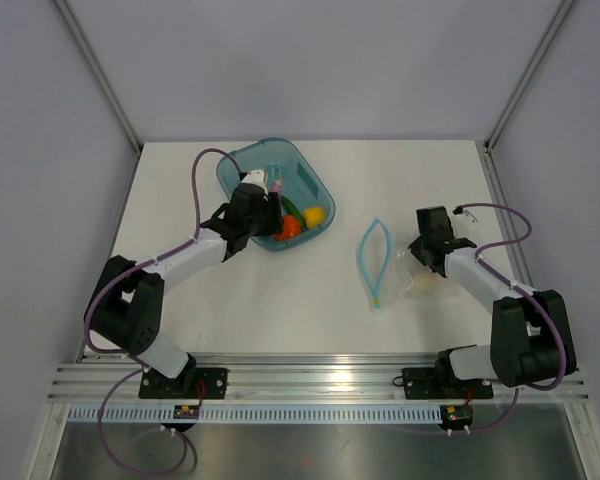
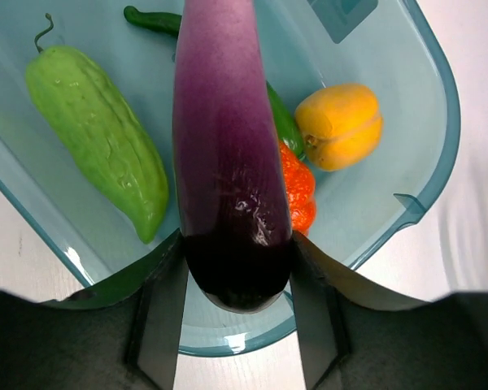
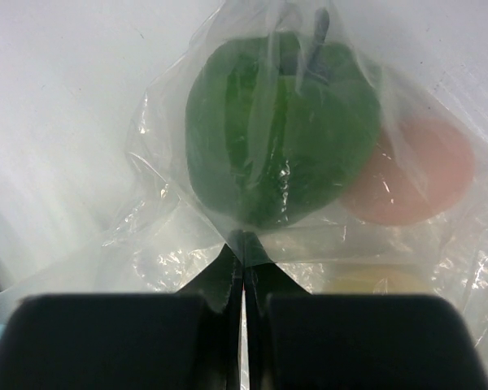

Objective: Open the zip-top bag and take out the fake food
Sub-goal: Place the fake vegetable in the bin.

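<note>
Right fingers (image 3: 244, 252): clenched, tips pressed together on a pinch of clear film at the near edge of the bag (image 3: 171, 138). Bag contents lie just beyond the tips. The green pepper (image 3: 276, 138) is closest, stem pointing away. A pink round piece (image 3: 423, 179) sits to its right, partly behind it. A pale yellow piece (image 3: 374, 280) sits below that one, blurred through the plastic. All three are inside the film.

Left fingers (image 2: 237, 237): grasping the purple eggplant (image 2: 228, 162) by its dark end, one finger on each side. The eggplant's long body points away from the wrist and hangs over the inside of the teal tub (image 2: 423, 97).

In the tub, from the near rim outward:
- a light green bumpy cucumber (image 2: 98, 138) lies to the left of the eggplant;
- an orange-red piece (image 2: 297, 183) is just right of the eggplant, touching a dark green piece (image 2: 281, 122) that runs under it;
- a yellow piece (image 2: 342, 126) lies further right, near the tub's wall.

From overhead the tub stands toward the far left of the bench (image 1: 280, 320). The bag lies flat on the bench to the right of the tub, well apart from it. Its blue zip strip (image 1: 361, 252) is spread in an open loop on the side facing the tub.
</note>
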